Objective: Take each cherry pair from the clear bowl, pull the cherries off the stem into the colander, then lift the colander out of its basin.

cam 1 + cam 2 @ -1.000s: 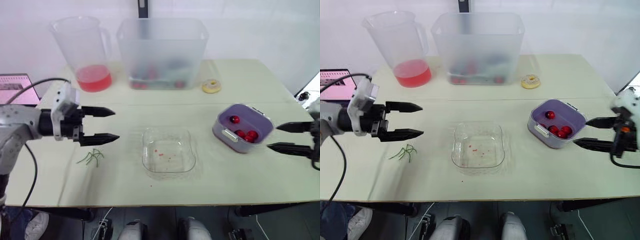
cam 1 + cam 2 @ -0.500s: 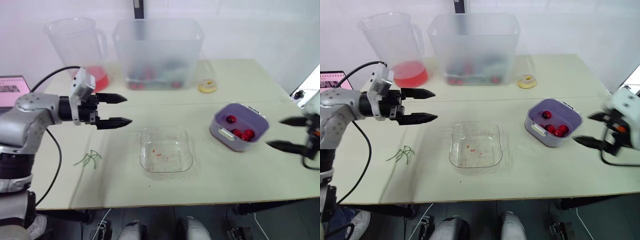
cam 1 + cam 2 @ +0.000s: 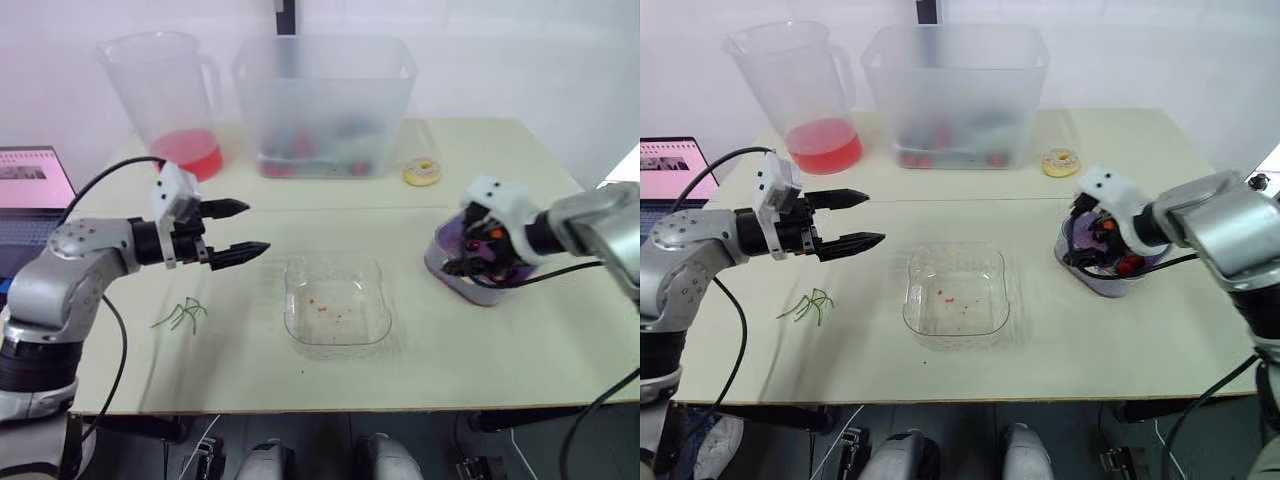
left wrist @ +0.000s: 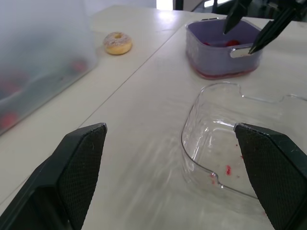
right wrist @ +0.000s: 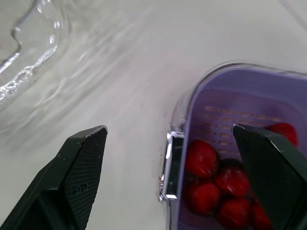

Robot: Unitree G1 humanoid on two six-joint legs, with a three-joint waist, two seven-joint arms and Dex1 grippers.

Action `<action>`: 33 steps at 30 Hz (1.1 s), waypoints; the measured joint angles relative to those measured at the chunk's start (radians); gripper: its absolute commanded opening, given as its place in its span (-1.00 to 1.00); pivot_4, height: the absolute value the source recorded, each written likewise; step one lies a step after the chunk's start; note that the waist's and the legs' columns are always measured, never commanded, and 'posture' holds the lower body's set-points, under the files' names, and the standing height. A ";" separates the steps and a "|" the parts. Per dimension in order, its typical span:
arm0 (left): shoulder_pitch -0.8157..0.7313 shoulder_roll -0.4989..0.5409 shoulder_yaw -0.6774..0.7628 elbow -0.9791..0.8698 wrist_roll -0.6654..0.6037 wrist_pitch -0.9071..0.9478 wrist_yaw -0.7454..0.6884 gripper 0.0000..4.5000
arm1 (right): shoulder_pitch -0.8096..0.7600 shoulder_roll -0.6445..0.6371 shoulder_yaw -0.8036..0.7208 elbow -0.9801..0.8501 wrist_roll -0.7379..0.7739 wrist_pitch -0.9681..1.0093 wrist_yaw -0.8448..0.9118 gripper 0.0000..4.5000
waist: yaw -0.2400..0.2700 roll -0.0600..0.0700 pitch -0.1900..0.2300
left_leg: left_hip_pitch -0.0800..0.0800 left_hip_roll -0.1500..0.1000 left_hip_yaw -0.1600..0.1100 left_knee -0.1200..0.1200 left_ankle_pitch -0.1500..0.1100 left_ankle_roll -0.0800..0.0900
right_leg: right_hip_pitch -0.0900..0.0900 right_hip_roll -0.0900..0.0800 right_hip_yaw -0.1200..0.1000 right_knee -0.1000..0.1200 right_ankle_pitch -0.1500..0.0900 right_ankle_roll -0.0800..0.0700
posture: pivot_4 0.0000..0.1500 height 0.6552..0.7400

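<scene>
On the pale surface [image 3: 420,380], the right gripper [image 3: 460,248], jaws open astride the colander [image 5: 240,115] rim, should pinch only that rim and rise level; the left gripper [image 3: 257,227] has its jaws open.

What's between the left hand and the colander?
The clear bowl, holding no cherries, sits between the left hand and the colander; the left wrist view shows it.

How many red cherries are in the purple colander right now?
6 visible: five red cherries clustered by the purple colander's handle end, one apart from them; the right gripper may hide more.
</scene>
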 measured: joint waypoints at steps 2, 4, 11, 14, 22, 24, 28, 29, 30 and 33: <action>0.004 -0.001 0.015 -0.015 -0.004 0.012 0.015 0.99 | 0.001 0.018 0.018 0.031 -0.023 0.005 -0.027 1.00 | 0.001 0.000 0.000 | 0.000 0.000 0.000 0.001 0.000 0.000 | 0.000 0.000 0.000 0.000 0.000 0.000 | 1.00 -0.21; 0.009 0.000 0.025 -0.034 -0.019 0.023 0.029 0.99 | 0.010 0.034 0.030 0.048 -0.042 0.010 -0.055 1.00 | 0.000 0.000 0.000 | 0.000 0.000 0.000 0.001 0.000 0.000 | 0.000 0.000 0.000 0.001 0.000 0.000 | 1.00 -0.21; 0.026 0.000 0.051 -0.081 -0.074 0.061 0.035 1.00 | 0.026 0.062 0.033 0.048 -0.056 0.055 -0.091 -0.25 | -0.002 0.000 0.000 | 0.000 0.000 0.000 0.001 0.000 0.000 | 0.000 0.000 0.000 0.001 0.000 0.000 | 1.00 -0.21; 0.026 0.001 0.062 -0.089 -0.090 0.070 0.034 1.00 | 0.026 0.058 0.034 0.014 -0.055 0.068 -0.089 -0.25 | 0.001 0.000 0.000 | 0.000 0.000 0.000 0.001 0.000 0.000 | 0.000 0.000 0.000 0.001 0.000 0.000 | 1.00 -0.21; 0.003 -0.032 0.076 -0.110 -0.170 0.097 0.055 1.00 | 0.031 0.044 0.020 -0.041 -0.034 0.136 -0.104 -0.80 | -0.001 0.000 0.000 | 0.000 0.000 0.000 0.002 0.000 0.000 | 0.000 0.000 0.000 0.001 0.000 0.000 | 1.00 -0.21; 0.001 -0.024 0.079 -0.120 -0.171 0.092 0.050 1.00 | 0.031 0.045 0.019 -0.045 -0.031 0.139 -0.108 -0.91 | -0.002 0.000 0.000 | 0.000 0.000 0.000 0.002 0.000 0.000 | 0.000 0.000 0.000 0.001 0.000 0.000 | 1.00 -0.21; 0.029 -0.016 0.078 -0.118 -0.159 0.069 0.030 1.00 | 0.031 0.045 0.019 -0.058 -0.027 0.149 -0.118 -0.91 | -0.002 0.000 0.000 | 0.000 0.000 0.000 0.001 0.000 0.000 | 0.000 0.001 0.000 0.001 0.000 0.000 | 1.00 -0.21; 0.029 -0.016 0.078 -0.116 -0.158 0.067 0.026 1.00 | 0.031 0.045 0.019 -0.058 -0.027 0.153 -0.120 -0.91 | -0.002 0.000 0.000 | 0.000 0.000 0.000 0.001 0.000 0.000 | 0.000 0.001 0.000 0.001 0.000 0.000 | 1.00 -0.21; 0.029 -0.016 0.078 -0.116 -0.159 0.061 0.022 1.00 | 0.030 0.044 0.019 -0.059 -0.027 0.156 -0.122 -0.91 | -0.001 0.000 0.000 | 0.000 0.000 0.000 0.001 0.000 0.000 | 0.000 0.001 0.000 0.001 0.000 0.000 | 1.00 -0.21; 0.029 -0.016 0.079 -0.116 -0.162 0.060 0.011 1.00 | 0.022 0.042 0.019 -0.059 -0.025 0.159 -0.122 -0.91 | -0.001 0.000 0.000 | 0.000 0.000 0.000 0.001 0.000 0.000 | 0.000 0.001 0.000 0.001 0.000 0.000 | 1.00 -0.21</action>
